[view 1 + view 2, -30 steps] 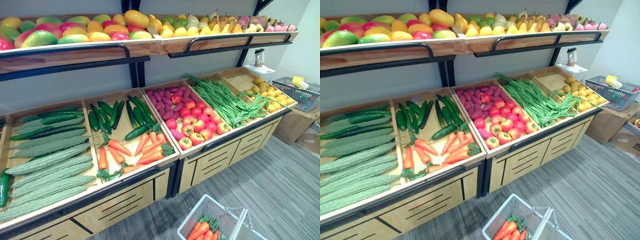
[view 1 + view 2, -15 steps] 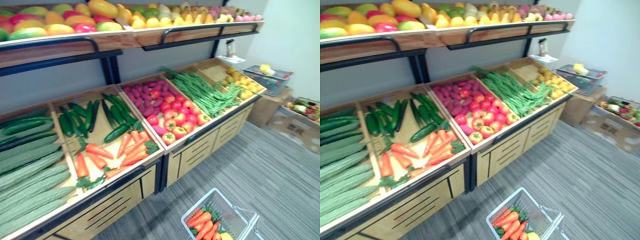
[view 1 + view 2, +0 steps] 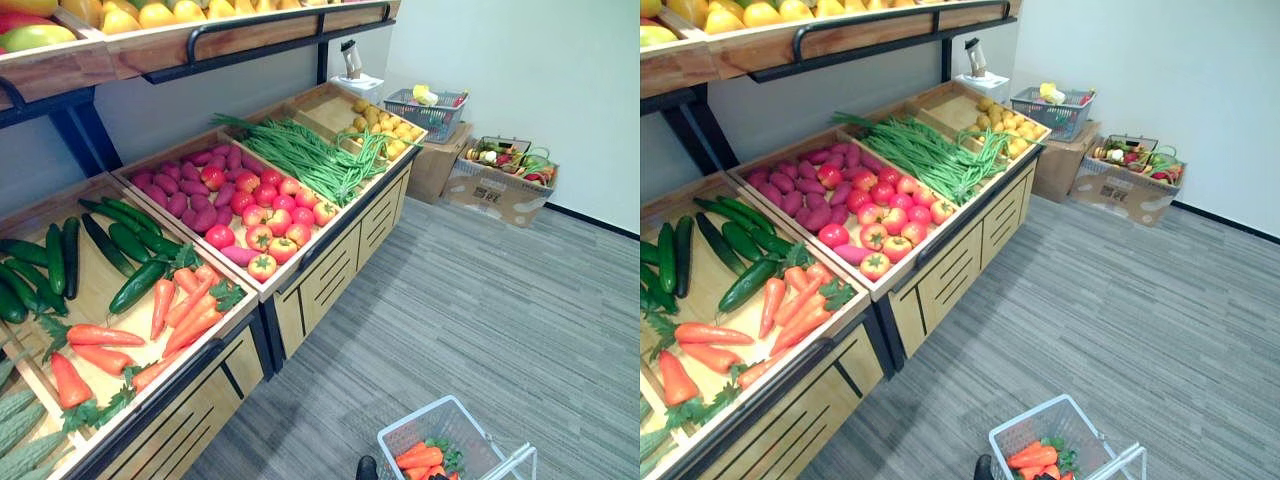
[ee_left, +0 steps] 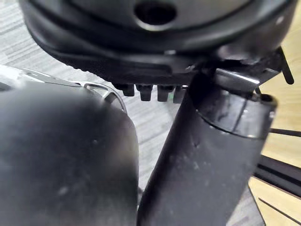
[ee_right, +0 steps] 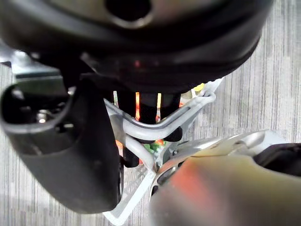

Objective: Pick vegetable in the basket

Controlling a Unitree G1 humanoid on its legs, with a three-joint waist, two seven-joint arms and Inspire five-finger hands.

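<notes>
Prob stiff, light, smooth-skinned, so best gripped round thick mid-body not leafy top: orange carrots (image 3: 420, 457) w/ green tops, lying in white wire basket (image 3: 408, 430) at near right, more on shelf (image 3: 95, 290) at left; right hand (image 5: 70, 141) curled round basket's handle (image 5: 155, 127); left hand (image 4: 207, 160), can't tell how open.

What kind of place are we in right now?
Likely a grocery produce section: slanted wooden bins of carrots, tomatoes and green beans, plus a white wire shopping basket.
</notes>
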